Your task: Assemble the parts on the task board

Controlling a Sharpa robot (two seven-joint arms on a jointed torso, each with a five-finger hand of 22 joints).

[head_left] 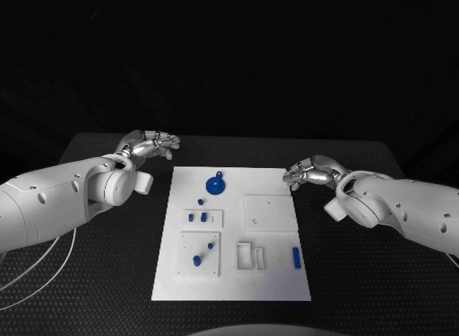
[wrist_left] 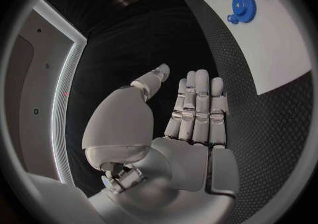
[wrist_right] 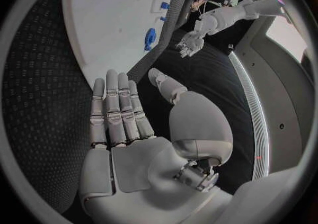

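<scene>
Black table carries the white task board; both the left hand and right hand hover beside it, fingers partly curled, holding nothing; small blue parts are hard to make out.

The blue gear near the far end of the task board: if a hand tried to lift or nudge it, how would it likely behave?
The blue gear looks like a rigid moulded disc, so probably stiff and light. It lies flat on the smooth white task board, so a nudge would likely slide it rather than roll it. Lying so low, it may be awkward to pinch by the rim. Both the left hand and right hand are empty.
</scene>
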